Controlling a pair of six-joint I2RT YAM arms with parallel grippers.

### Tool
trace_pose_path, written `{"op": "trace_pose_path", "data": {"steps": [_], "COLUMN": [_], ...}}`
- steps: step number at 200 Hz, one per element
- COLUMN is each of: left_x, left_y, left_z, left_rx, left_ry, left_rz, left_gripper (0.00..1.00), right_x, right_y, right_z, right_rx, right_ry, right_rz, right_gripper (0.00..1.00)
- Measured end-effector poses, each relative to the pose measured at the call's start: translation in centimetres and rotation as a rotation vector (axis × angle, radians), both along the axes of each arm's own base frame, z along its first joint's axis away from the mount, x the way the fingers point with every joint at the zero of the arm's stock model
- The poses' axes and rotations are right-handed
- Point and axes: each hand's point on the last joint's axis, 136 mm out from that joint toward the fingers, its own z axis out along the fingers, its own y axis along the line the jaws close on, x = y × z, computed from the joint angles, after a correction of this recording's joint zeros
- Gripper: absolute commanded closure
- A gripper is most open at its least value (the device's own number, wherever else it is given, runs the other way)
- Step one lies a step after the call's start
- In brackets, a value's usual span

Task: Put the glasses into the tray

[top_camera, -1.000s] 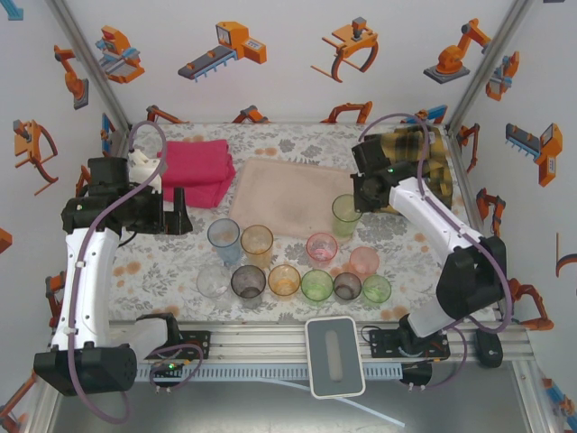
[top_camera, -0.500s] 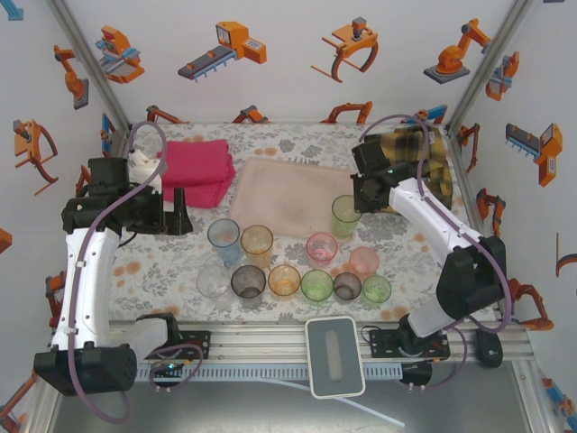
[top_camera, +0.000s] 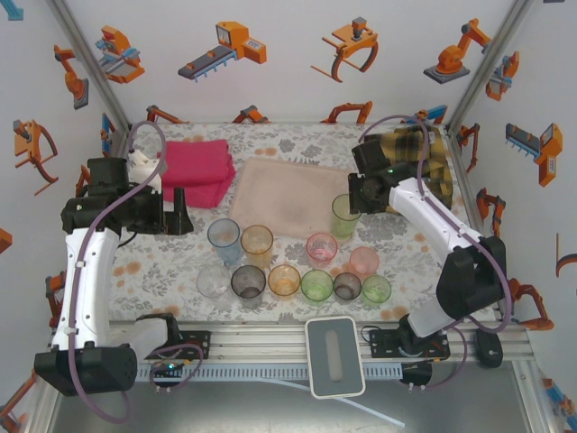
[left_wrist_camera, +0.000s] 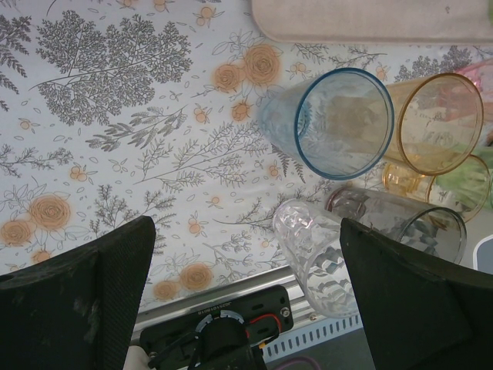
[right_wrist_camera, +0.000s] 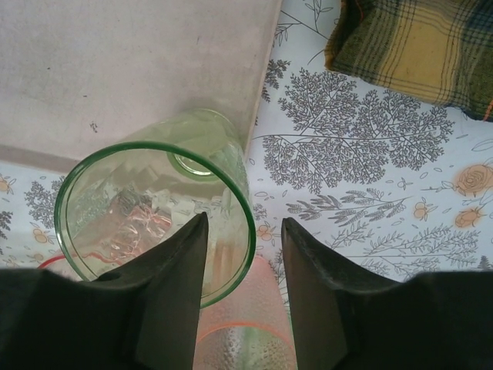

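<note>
Right claw (right_wrist_camera: 243, 223) astride green glass (right_wrist_camera: 139, 193) rim, near tray (right_wrist_camera: 115, 69)

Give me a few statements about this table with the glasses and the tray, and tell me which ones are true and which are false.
1. The left gripper stands open and grips nothing. True.
2. The tray is full of glasses. False: most glasses stand on the table in front of it.
3. The magenta towel lies right of the tray. False: it lies to the tray's left.
4. The right gripper is at the rim of the green glass by the tray's corner. True.
5. The blue glass lies on its side. False: it stands upright beside an orange glass.
</note>
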Motion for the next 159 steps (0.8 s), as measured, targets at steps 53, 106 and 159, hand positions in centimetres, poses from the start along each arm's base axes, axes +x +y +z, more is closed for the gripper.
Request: {"op": "trace_pose_path", "data": {"steps": [53, 106, 159], "left_x": [0.0, -0.1, -0.2], "left_y": [0.0, 0.0, 0.1], "left_z": [0.0, -0.1, -0.2], "left_rx": [0.000, 0.001, 0.002], "left_ry": [0.000, 0.007, 0.011], "left_rz": [0.000, 0.001, 0.002], "left_gripper": [0.03, 0.03, 0.03], "right_x": [0.5, 0.7, -0.1], "right_y": [-0.3, -0.6, 3.1], "right_z": [2.3, 7.4, 15.2], "right_rx": [-0.026, -0.020, 0.093], "right_ry": [-0.031, -0.114, -0.268], "right_rz": [0.010, 0.013, 0.101], "right_gripper": [0.52, 0.53, 0.54]}}
